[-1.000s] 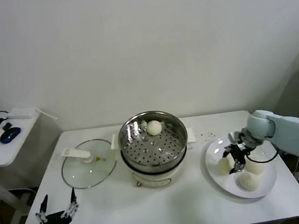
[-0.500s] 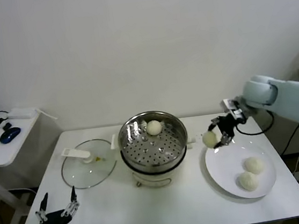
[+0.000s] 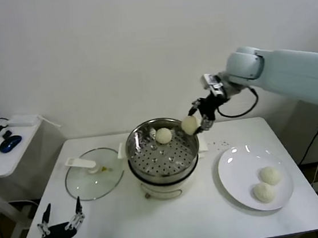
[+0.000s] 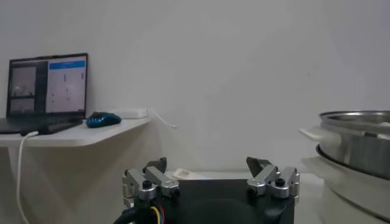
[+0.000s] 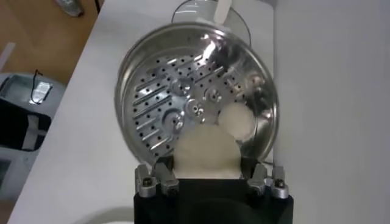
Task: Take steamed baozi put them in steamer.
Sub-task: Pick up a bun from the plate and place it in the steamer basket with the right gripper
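A: Right wrist view hides the fingertips: the carried steamed baozi (image 5: 205,152) fills the gap between them, its lower half cut off by the right gripper (image 3: 198,118).

B: So it is clamped on that bun, above the steamer (image 3: 163,150) at its far right rim?

A: Yes. One bun lies inside, two on the plate (image 3: 234,173). The left gripper (image 3: 60,224), spread wide, waits near-left.

Steamer (image 3: 163,153) floor mostly free

I am working in a lab-like room: bare white wall (image 3: 111,50), white tabletop (image 3: 176,220), laptop (image 4: 47,91) sitting on a side shelf (image 4: 79,135).
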`<state>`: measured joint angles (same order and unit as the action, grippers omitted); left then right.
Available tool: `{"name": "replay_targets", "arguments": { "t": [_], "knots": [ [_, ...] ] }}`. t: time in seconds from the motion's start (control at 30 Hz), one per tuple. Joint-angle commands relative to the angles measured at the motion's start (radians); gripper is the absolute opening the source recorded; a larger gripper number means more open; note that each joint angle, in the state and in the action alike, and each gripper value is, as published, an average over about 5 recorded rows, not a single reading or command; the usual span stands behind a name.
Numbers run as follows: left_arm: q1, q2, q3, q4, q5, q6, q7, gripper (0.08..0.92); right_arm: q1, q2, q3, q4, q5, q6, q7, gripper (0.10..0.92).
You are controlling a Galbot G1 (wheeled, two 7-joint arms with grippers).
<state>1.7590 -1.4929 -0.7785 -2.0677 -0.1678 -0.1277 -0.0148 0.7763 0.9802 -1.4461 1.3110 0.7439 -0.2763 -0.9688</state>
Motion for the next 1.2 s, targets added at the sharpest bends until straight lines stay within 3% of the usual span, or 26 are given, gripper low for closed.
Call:
{"name": "replay_targets", "arguments": {
  "t": [0.03,0.43,1.2],
  "knots": [
    [0.004,0.000,-0.003,-0.011,0.008,-0.001,-0.001,0.823,-0.063,0.260,0.022,-0.157,0.034,-0.014,0.018,0.702],
    [0.005,-0.002,0.000,-0.004,0.012,-0.003,-0.003,0.823,-0.204,0.427,0.049,-0.322,-0.032,-0.013,0.003,0.701],
    [-0.002,-0.011,0.010,0.008,0.021,-0.002,-0.003,0.823,-0.292,0.446,0.062,-0.367,-0.106,-0.007,-0.005,0.696]
  ]
}}
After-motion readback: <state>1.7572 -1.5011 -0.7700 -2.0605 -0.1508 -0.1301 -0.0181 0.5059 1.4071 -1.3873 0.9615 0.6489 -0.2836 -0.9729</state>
